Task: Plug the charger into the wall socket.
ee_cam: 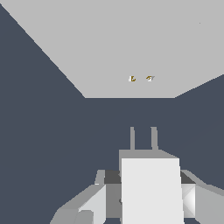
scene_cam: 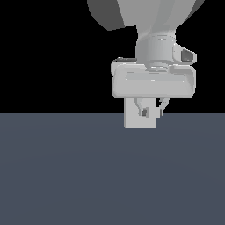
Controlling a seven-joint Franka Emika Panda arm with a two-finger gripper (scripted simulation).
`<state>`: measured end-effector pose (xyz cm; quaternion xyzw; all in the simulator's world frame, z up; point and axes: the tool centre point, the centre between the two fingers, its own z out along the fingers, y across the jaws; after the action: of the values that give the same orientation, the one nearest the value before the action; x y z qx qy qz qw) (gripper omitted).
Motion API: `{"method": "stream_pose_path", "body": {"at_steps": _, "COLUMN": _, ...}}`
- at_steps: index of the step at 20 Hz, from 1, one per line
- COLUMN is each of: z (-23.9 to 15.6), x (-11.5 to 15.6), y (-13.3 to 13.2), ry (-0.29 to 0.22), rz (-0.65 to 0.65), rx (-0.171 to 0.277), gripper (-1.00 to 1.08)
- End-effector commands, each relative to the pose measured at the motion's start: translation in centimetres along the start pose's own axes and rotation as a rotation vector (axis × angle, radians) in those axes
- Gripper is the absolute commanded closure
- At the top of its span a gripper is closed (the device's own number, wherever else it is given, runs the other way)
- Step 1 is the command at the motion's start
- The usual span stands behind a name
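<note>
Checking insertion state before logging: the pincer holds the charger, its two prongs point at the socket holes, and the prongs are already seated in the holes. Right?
Not seated. In the wrist view the charger's two prongs stop short of the wall socket, with dark floor showing between the prong tips and the plate; the two yellowish holes are still uncovered. The rest holds: the pincer holds the charger, and the prongs point toward the holes.

Light grey, plain wall socket (ee_cam: 131, 43) with two tiny yellowish dots at centre; near-white charger (ee_cam: 151, 188) with two grey prongs; pale grey gripper (scene_cam: 151, 110) with dark grey pads (ee_cam: 113, 176); flat slate blue-grey floor (scene_cam: 66, 176); solid black backdrop (scene_cam: 44, 52) behind
</note>
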<state>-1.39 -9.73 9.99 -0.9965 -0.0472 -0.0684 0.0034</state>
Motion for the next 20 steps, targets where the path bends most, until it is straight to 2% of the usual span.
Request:
{"method": "stream_pose_path", "body": {"at_steps": 1, "z": 0.0, "x": 0.2, "y": 0.0, "ry": 0.0, "rz": 0.0, "rx": 0.0, "gripper": 1.08}}
{"method": "stream_pose_path", "body": {"at_steps": 14, "z": 0.6, "x": 4.2, "y": 0.0, "ry": 0.0, "rz": 0.0, "rx": -0.001, "gripper": 1.08}}
{"method": "stream_pose_path", "body": {"at_steps": 20, "z": 0.7, "x": 4.9, "y": 0.0, "ry": 0.0, "rz": -0.001, "rx": 0.0, "gripper": 1.08}}
